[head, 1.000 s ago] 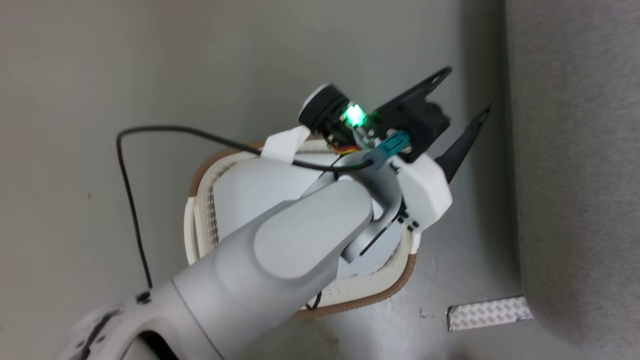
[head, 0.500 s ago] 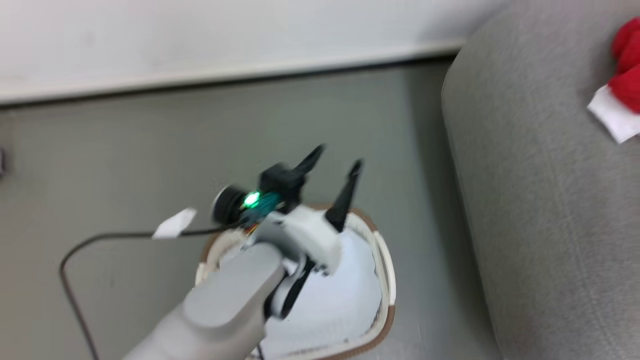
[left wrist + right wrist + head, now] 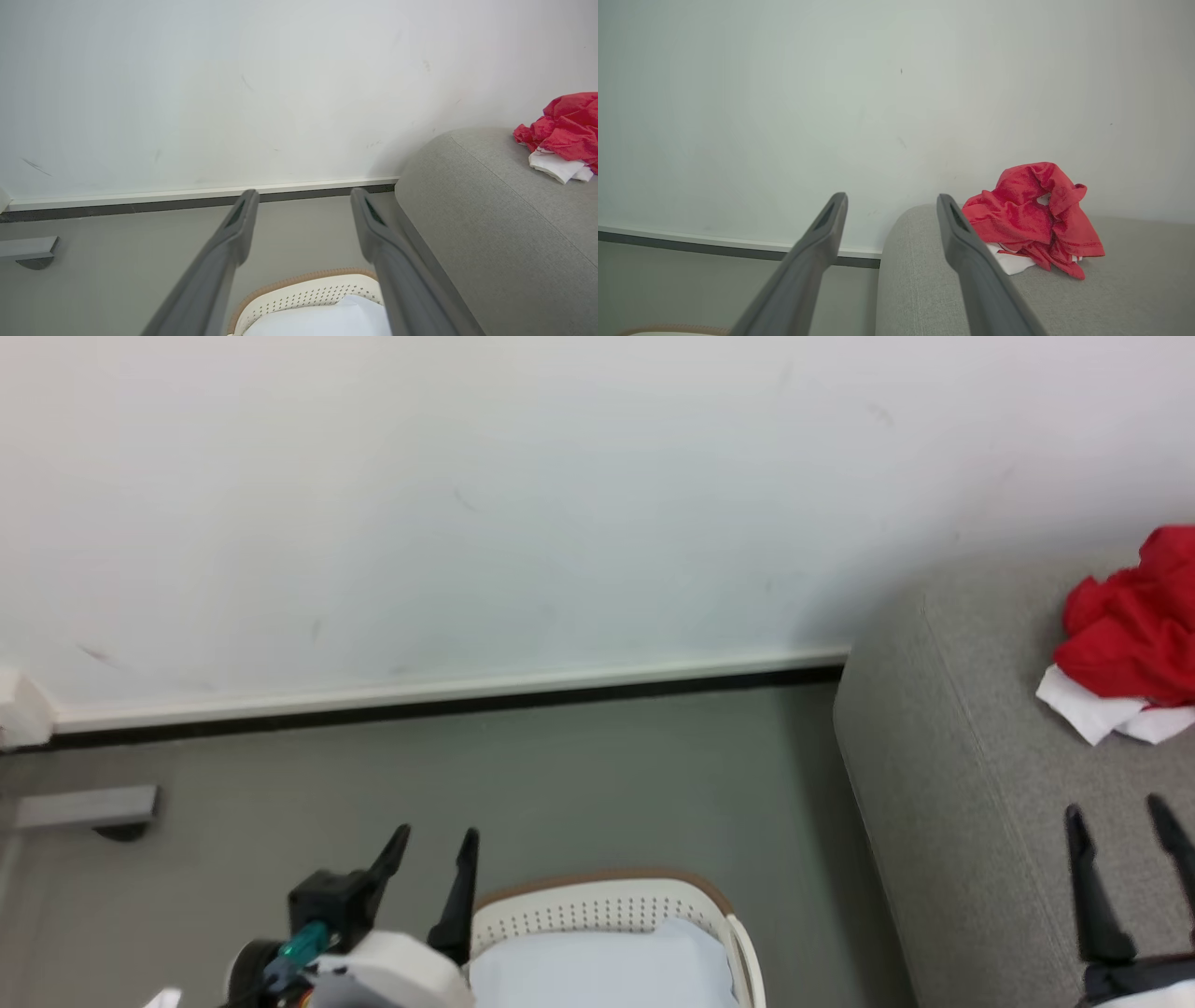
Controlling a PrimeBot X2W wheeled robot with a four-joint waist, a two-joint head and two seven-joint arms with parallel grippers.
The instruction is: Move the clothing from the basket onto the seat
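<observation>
1. Two grippers are seen with nothing between their fingers. The left gripper point(image 3: 436, 833) is held wide apart at the lower left of the head view, and its body is cut off by the bottom edge.
2. The right gripper point(image 3: 1116, 807) is likewise spread wide over the seat point(image 3: 952, 784), its body cropped at the lower right corner.
3. The basket point(image 3: 607, 907) is set on the floor point(image 3: 560, 775) just beside the left gripper. Whether they touch cannot be told. Its near half is cut off, and a pale surface is seen inside.
4. The clothing point(image 3: 1134, 625) is heaped on the seat, well beyond the right gripper, red over white. Its right part is cropped in the head view, and the number of garments cannot be made out.
5. The scene is closed behind by a white wall point(image 3: 467, 504).
</observation>
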